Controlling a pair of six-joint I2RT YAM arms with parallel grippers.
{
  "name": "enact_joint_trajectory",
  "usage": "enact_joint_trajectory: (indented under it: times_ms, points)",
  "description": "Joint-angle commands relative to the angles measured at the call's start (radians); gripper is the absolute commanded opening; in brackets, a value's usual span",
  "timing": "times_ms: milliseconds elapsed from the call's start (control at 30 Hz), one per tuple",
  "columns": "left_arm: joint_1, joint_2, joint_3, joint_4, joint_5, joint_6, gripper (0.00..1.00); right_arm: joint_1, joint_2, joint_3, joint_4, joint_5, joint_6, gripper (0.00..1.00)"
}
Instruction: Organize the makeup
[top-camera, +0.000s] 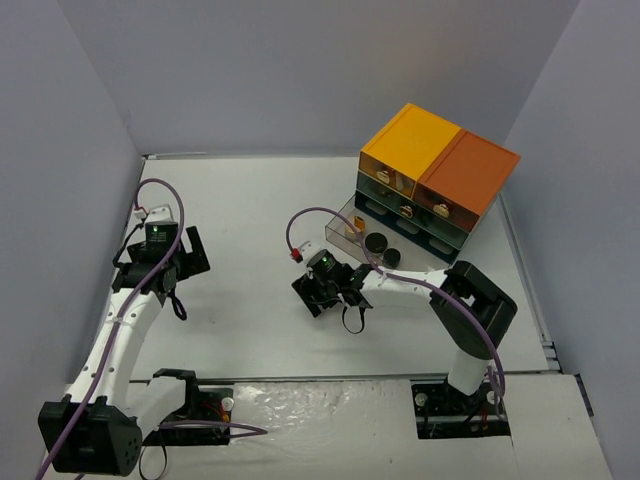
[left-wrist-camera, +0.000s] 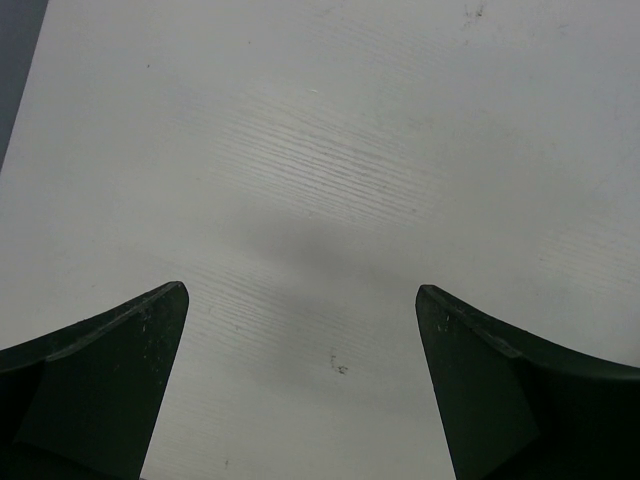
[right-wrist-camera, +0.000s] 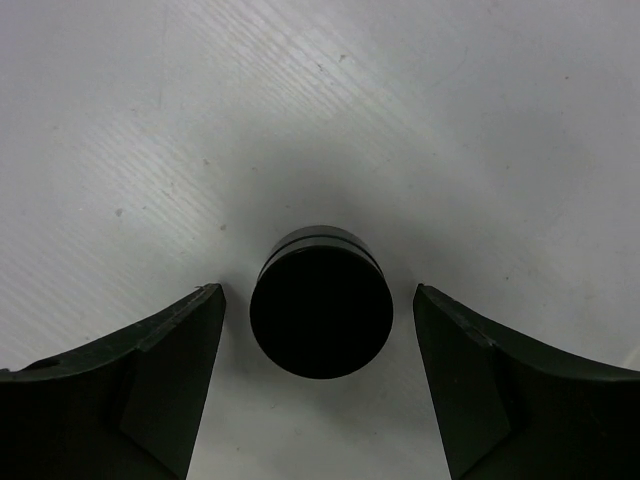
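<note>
In the right wrist view a round black jar (right-wrist-camera: 320, 315) stands upright on the white table. My right gripper (right-wrist-camera: 318, 290) is open around it, with a gap showing between the jar and each finger. From above, that gripper (top-camera: 326, 286) sits left of the drawer box and hides the jar. Two more black jars (top-camera: 376, 243) (top-camera: 391, 257) rest at the pulled-out clear bottom drawer (top-camera: 347, 222). My left gripper (left-wrist-camera: 300, 288) is open over bare table with nothing between its fingers. In the top view it (top-camera: 165, 262) is far off at the left.
The drawer box (top-camera: 430, 180) with yellow and orange tops stands at the back right against the wall. Grey walls close the table on the left, back and right. A purple cable (top-camera: 300, 225) loops above the right wrist.
</note>
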Motion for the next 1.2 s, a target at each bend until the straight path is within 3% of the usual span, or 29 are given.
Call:
enact_joint_trajectory:
  times_ms: [0, 167, 300, 367, 500, 667, 833, 1167]
  points:
    - [0.006, -0.012, 0.033, 0.047, 0.008, 0.020, 0.97, 0.003, 0.005, -0.013, 0.072, 0.094, 0.039, 0.68]
    - [0.005, -0.015, 0.031, 0.050, 0.008, 0.018, 0.97, 0.003, -0.021, -0.051, 0.099, 0.127, 0.054, 0.43]
    - [0.007, -0.014, 0.031, 0.054, 0.014, 0.018, 0.97, 0.003, -0.078, -0.056, 0.089, 0.164, 0.069, 0.14]
    - [0.006, -0.014, 0.029, 0.054, 0.018, 0.018, 0.97, 0.002, -0.144, -0.053, 0.072, 0.197, 0.088, 0.07]
    - [0.006, -0.012, 0.027, 0.055, 0.027, 0.018, 0.97, -0.033, -0.255, -0.043, 0.002, 0.303, 0.153, 0.02]
    - [0.008, -0.011, 0.026, 0.058, 0.036, 0.018, 0.97, -0.194, -0.390, -0.056, -0.088, 0.371, 0.247, 0.00]
    - [0.006, -0.014, 0.026, 0.056, 0.039, 0.019, 0.97, -0.422, -0.459, -0.113, -0.130, 0.332, 0.322, 0.00]
    - [0.007, -0.010, 0.028, 0.063, 0.040, 0.021, 0.97, -0.632, -0.424, -0.228, -0.072, 0.194, 0.383, 0.04]
